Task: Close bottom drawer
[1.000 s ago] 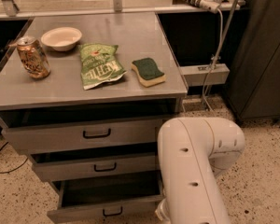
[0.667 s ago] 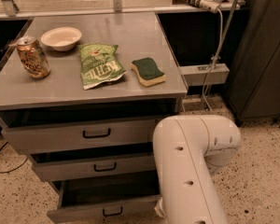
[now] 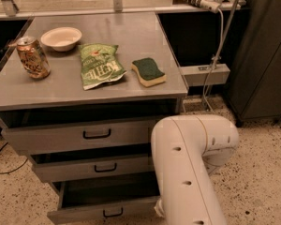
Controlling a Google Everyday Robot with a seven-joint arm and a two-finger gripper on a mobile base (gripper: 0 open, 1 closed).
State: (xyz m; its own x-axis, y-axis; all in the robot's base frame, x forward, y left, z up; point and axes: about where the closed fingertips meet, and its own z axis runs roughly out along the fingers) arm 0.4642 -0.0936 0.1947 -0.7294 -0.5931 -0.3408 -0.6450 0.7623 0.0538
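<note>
1. Bottom drawer (image 3: pixel 103 213), lowest of three in the grey cabinet, stands pulled out, its tray open beneath the middle drawer (image 3: pixel 93 168).
2. Gripper (image 3: pixel 158 210) sits low at that drawer's right front corner, largely hidden behind the white arm (image 3: pixel 187 172); whether it is open or closed cannot be told.
3. Green chip bag (image 3: pixel 99 65) appears to read "Kettle"; the can (image 3: pixel 33 57) shows no legible print.
4. Since a second ago the arm has edged left; the drawer is equally far out.
5. Bowl (image 3: pixel 61 38) and sponge (image 3: pixel 149 71) share the steel cabinet top (image 3: pixel 131 32); speckled floor (image 3: pixel 262 172) surrounds it.
</note>
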